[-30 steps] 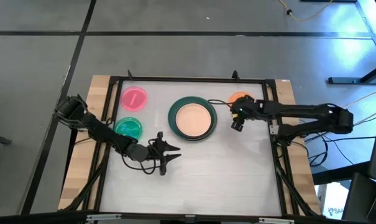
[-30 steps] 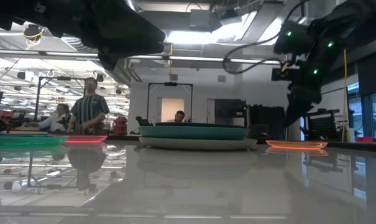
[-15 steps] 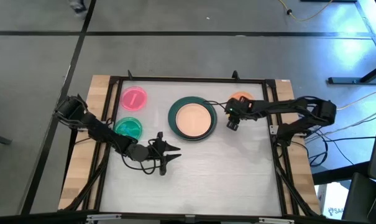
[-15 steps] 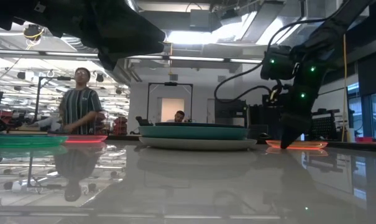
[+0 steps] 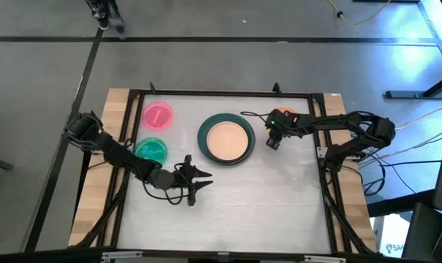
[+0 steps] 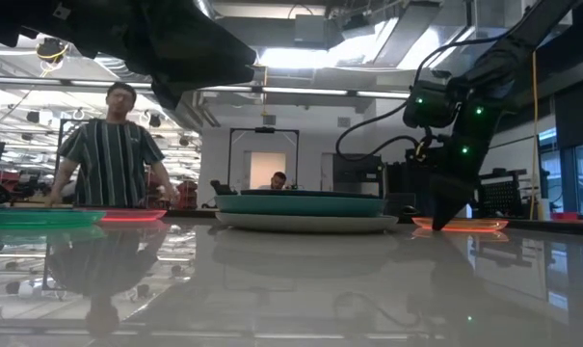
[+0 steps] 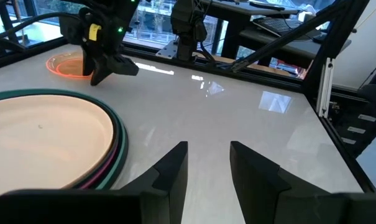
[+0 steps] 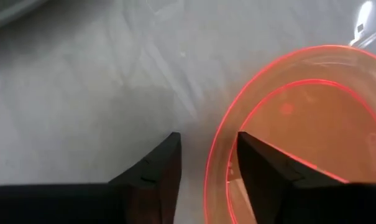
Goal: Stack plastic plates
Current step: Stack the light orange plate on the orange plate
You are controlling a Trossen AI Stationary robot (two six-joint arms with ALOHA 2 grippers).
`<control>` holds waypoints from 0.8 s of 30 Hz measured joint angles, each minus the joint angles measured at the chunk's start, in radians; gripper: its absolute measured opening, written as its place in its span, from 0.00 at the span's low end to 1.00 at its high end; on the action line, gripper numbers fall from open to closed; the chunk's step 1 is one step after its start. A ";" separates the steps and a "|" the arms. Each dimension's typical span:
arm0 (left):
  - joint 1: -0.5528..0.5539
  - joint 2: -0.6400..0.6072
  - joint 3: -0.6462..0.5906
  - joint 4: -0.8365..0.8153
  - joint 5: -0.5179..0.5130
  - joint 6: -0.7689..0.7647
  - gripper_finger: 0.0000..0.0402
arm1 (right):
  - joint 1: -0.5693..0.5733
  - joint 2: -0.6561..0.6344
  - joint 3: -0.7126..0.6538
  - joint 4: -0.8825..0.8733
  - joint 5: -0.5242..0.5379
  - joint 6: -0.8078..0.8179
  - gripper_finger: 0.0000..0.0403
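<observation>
A stack of plates point(image 5: 226, 140) sits mid-table: peach on top, with magenta and dark teal rims under it point(image 7: 116, 146) and a grey plate at the bottom point(image 6: 301, 223). A small orange plate point(image 5: 285, 114) lies flat near the far right. My right gripper point(image 5: 273, 142) is open and down at that plate's near-left rim. A pink plate point(image 5: 157, 115) and a translucent green plate point(image 5: 150, 150) lie flat on the left. My left gripper point(image 5: 200, 188) waits open above the table, near-left of the stack. My right gripper point(image 8: 206, 168) comes from above, pointing down at the orange plate's rim point(image 8: 215, 149). One finger point(image 8: 265, 171) stands inside the rim and the other point(image 8: 150, 177) outside it. The plate lies flat on the table. I cannot tell whether the fingers touch it.
A black frame point(image 5: 221, 93) borders the white table. There is free room across the near half point(image 5: 264, 204). Beyond the far edge a person point(image 6: 113, 154) stands in the room.
My right gripper has moved down and slightly toward the table's left, so its fingertips now stand at the table beside the orange plate. The plates have not moved. The person behind the table has walked closer.
</observation>
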 joint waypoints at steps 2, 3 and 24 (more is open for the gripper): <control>0.000 0.000 0.000 0.000 0.000 -0.001 0.28 | -0.005 0.001 -0.001 0.010 0.000 -0.012 0.32; -0.002 0.000 0.000 -0.001 0.000 -0.002 0.28 | -0.006 0.001 -0.001 0.015 0.000 -0.016 0.30; -0.007 0.000 0.000 0.003 0.000 -0.002 0.28 | 0.004 -0.010 -0.003 0.026 -0.004 -0.127 0.01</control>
